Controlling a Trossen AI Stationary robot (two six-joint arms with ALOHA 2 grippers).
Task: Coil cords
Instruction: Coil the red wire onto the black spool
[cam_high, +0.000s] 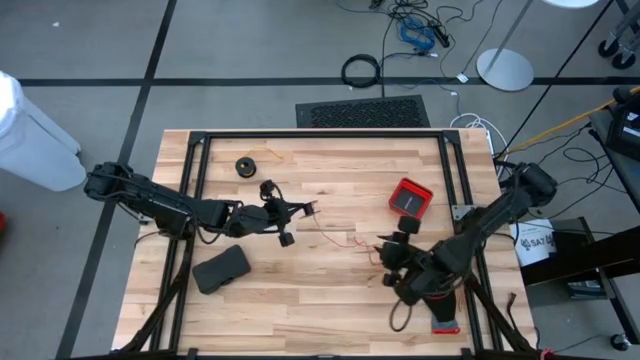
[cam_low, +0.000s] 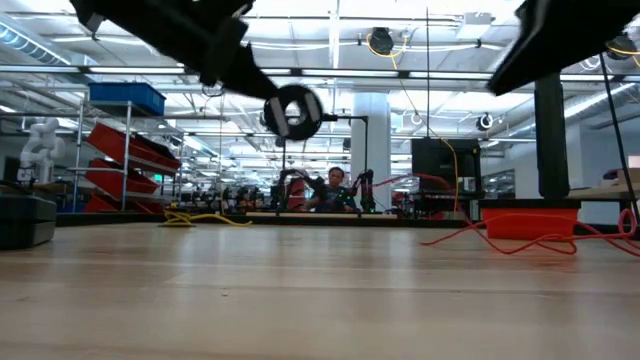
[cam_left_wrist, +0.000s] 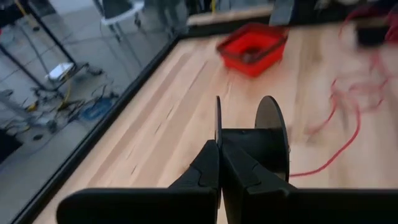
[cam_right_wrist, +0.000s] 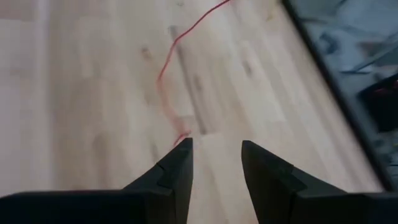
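A thin red cord (cam_high: 340, 238) lies slack on the wooden table, from mid-table toward the right; it also shows in the right wrist view (cam_right_wrist: 166, 74) and the left wrist view (cam_left_wrist: 339, 140). Its small black spool (cam_left_wrist: 255, 134) hangs in the air (cam_low: 292, 110), and my left gripper (cam_left_wrist: 219, 149) is shut on it. My right gripper (cam_right_wrist: 216, 155) stands part open well above the table at the cord's right end (cam_high: 376, 246), with nothing between its fingers. A second black spool (cam_high: 245, 166) rests on the table at the far left. My left gripper pinches one thin round flange (cam_left_wrist: 218, 121) of the spool by its rim between its two fingers. The fingers come from the table's left, slanting a little downward. The spool is lifted clear of the table, with its axle lying level. The red cord trails from it, slack, down to the table.
A red box (cam_high: 410, 197) stands on the table at the right, beyond the cord. A black block-like thing (cam_high: 222, 268) lies near the front left. A black frame (cam_high: 320, 135) runs around the table. A red-and-black tool (cam_high: 445, 325) lies under the right arm.
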